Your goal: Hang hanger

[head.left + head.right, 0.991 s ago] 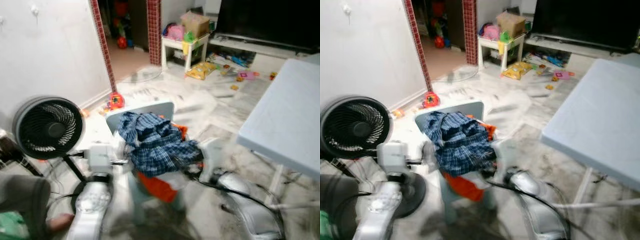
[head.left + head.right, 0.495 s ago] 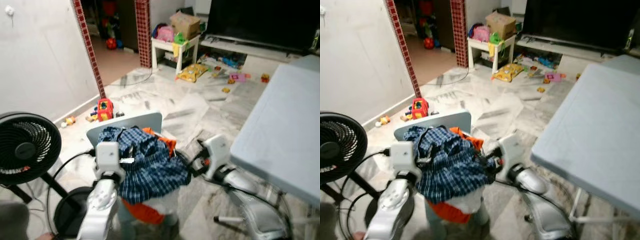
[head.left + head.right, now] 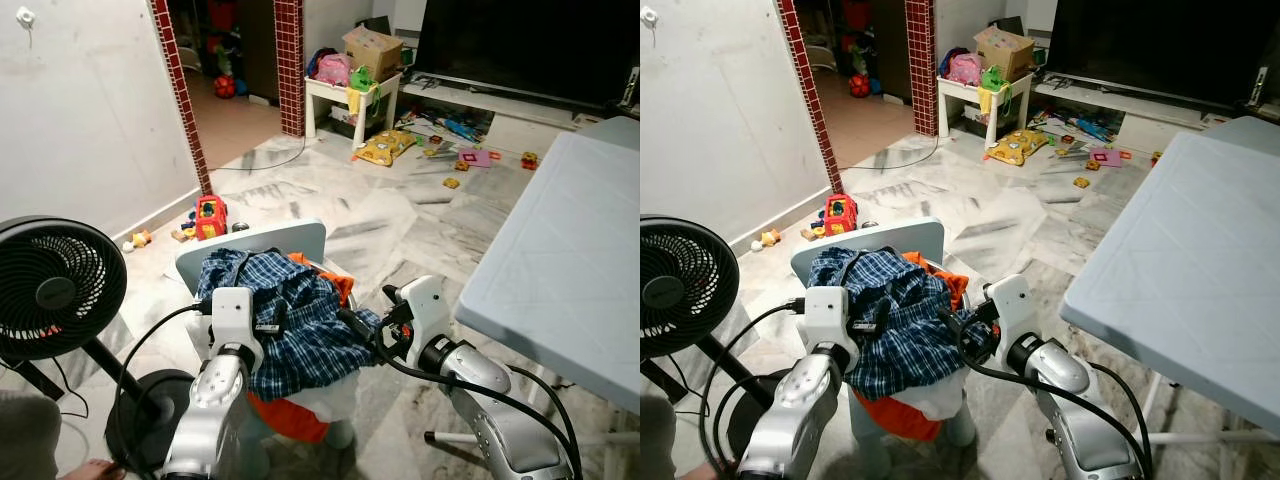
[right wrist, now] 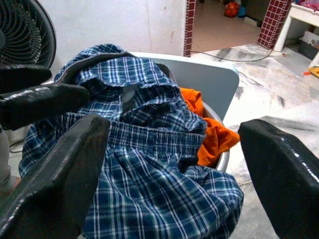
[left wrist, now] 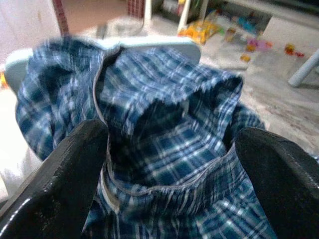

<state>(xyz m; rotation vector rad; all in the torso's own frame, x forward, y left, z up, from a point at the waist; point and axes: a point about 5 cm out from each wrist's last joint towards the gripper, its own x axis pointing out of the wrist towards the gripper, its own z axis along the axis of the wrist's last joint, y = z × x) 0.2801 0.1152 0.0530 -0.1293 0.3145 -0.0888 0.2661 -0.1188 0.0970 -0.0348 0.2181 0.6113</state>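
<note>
A crumpled blue plaid garment point(image 3: 295, 320) lies heaped on a small pale chair point(image 3: 270, 238), over an orange cloth point(image 3: 338, 286). My left gripper point(image 3: 268, 326) is at the heap's left side, open, its fingers point(image 5: 65, 174) spread wide over the plaid cloth point(image 5: 169, 124). From the right, my right gripper point(image 3: 362, 334) reaches in, also open, with the plaid cloth point(image 4: 149, 164) and the orange cloth point(image 4: 209, 129) between its fingers point(image 4: 55, 184). Neither holds anything. I cannot make out a hanger; a thin grey edge runs along the garment's folds.
A black fan point(image 3: 55, 290) stands at the left with its cable on the floor. A white table point(image 3: 570, 250) fills the right. Toys litter the marble floor near a small white table point(image 3: 350, 95). A white hook point(image 3: 25, 15) sits high on the wall. A person's foot point(image 3: 92, 468) shows at bottom left.
The camera has swung and steadied. The left gripper has come closer to the plaid heap than before; the right is still beside it.
</note>
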